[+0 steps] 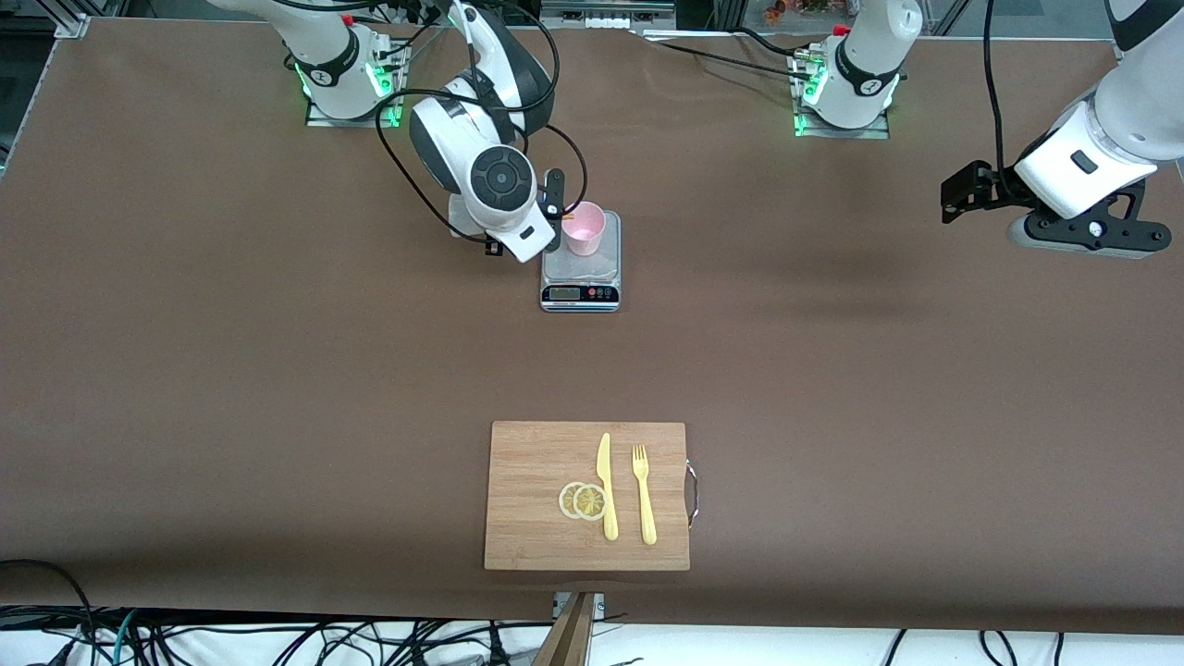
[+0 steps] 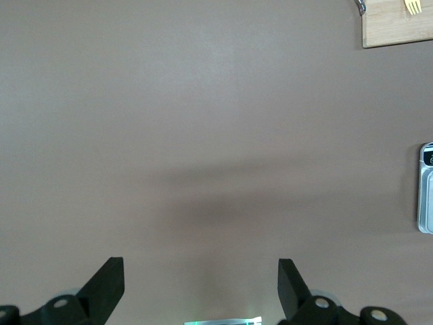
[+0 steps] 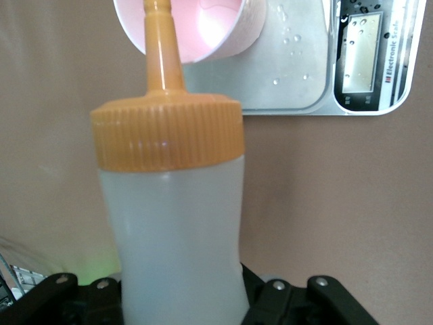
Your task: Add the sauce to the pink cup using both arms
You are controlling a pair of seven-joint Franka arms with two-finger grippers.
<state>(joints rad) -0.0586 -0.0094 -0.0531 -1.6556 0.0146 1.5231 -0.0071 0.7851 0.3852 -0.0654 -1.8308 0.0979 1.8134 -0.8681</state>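
Right gripper [image 3: 183, 298] jaws clamped on sauce bottle [image 3: 172, 223], nozzle held over pink cup [image 1: 584, 228] on scale [image 1: 580, 274]; squeeze advised gentle. Left gripper [image 2: 201, 288] spread, parked.

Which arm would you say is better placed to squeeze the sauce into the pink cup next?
The right: its gripper is shut on the sauce bottle, whose nozzle already points into the pink cup on the scale. The left gripper waits open over bare table.
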